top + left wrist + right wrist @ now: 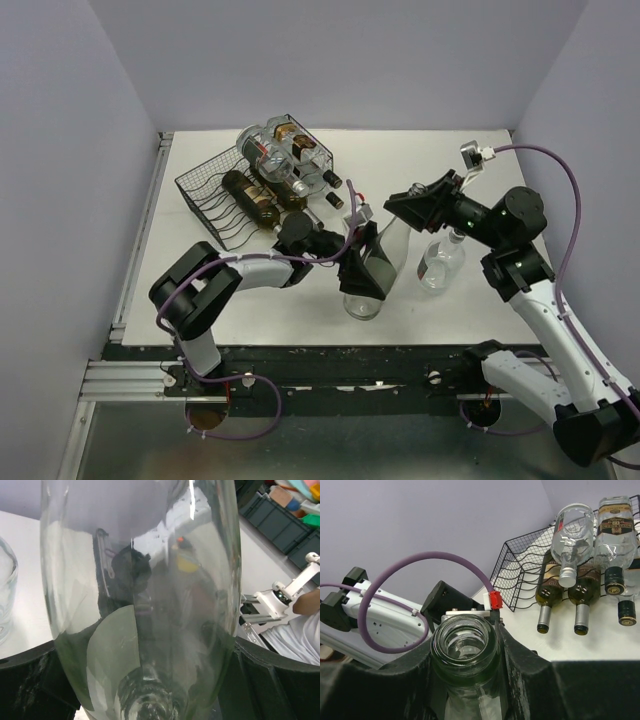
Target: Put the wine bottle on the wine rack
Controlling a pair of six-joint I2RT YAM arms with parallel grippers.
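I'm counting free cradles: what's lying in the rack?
In the rack, two clear bottles lie over two dark ones; a fifth cap shows at the right. Cradles beneath them are covered.

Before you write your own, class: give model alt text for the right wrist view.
The open mouth of a clear bottle sits bottom centre, its neck held in the right gripper. Upper right, a black wire rack holds bottles lying down, caps toward the camera; at left, the left arm with a purple cable.

Top external: overhead, from the table's (300, 305) near edge. Both wrists: close on clear wine bottle (150, 580). Right wrist, like top, shows wine rack (520, 575).
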